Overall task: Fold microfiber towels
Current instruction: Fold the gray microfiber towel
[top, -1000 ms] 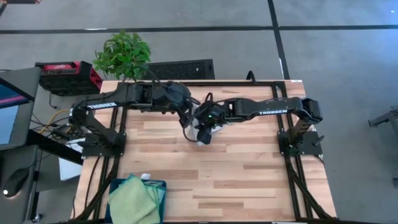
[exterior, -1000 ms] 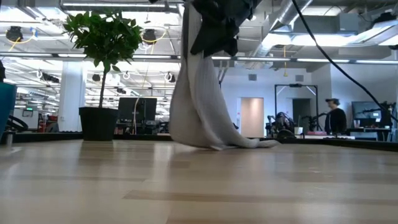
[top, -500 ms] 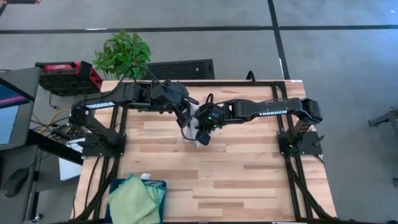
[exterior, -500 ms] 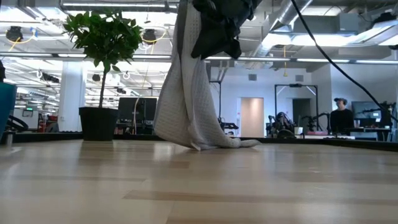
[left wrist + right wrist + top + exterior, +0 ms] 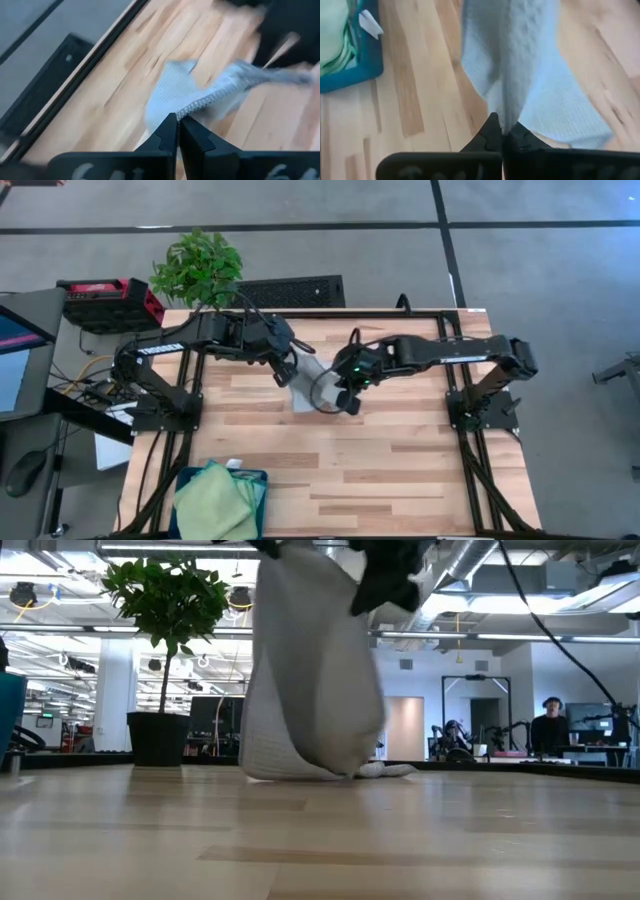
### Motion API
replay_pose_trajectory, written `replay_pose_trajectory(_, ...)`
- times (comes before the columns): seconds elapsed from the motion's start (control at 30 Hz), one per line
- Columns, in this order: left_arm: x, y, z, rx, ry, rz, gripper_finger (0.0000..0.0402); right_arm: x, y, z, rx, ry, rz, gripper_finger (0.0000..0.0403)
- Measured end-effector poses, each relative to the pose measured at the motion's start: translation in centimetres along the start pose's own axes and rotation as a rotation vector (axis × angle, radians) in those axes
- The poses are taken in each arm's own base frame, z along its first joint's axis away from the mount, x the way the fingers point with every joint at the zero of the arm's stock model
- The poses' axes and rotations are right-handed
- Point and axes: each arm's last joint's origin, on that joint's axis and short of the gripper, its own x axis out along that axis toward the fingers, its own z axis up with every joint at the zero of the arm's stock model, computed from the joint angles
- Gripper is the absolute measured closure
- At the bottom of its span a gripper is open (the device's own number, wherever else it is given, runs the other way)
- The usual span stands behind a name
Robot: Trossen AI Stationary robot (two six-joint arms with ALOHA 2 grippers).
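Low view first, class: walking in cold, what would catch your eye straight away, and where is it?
A pale towel hangs like a curtain over mid-table, its lower end resting on the wood. Both hands, left and right, are shut on its top edge, holding it up between them. At the near left corner, a blue bin holds a green towel.

Overhead, table-level and two close wrist cameras share the table (image 5: 400,450)

Floor: grey (image 5: 540,270), dark seams
Table: pale wood (image 5: 400,460)
Plant: potted (image 5: 165,650), at table's far edge
Ceiling: pipes, strip lights (image 5: 520,637)
Person: standing far off (image 5: 548,730)
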Motion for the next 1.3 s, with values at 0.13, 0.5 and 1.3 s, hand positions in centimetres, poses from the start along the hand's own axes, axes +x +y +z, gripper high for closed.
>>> replay_pose_trajectory(0.13, 0.0, 0.4, -0.7, -0.002, 0.068, 0.039, 0.0401, -3.2, -0.8, -0.5, 0.005, 0.001, -0.018, 0.0396)
replay_pose_trajectory(0.5, 2.7, 0.9, 0.4, 0.039, 0.042, 0.192, 0.0401, -9.1, -7.4, -0.5, 0.032, -0.113, -0.272, 0.0399)
replay_pose_trajectory(1.3, 4.1, 4.6, 5.9, 0.468, -0.267, 0.228, 0.0401, -17.3, -11.4, 1.8, -0.085, -0.197, -0.607, 0.0401)
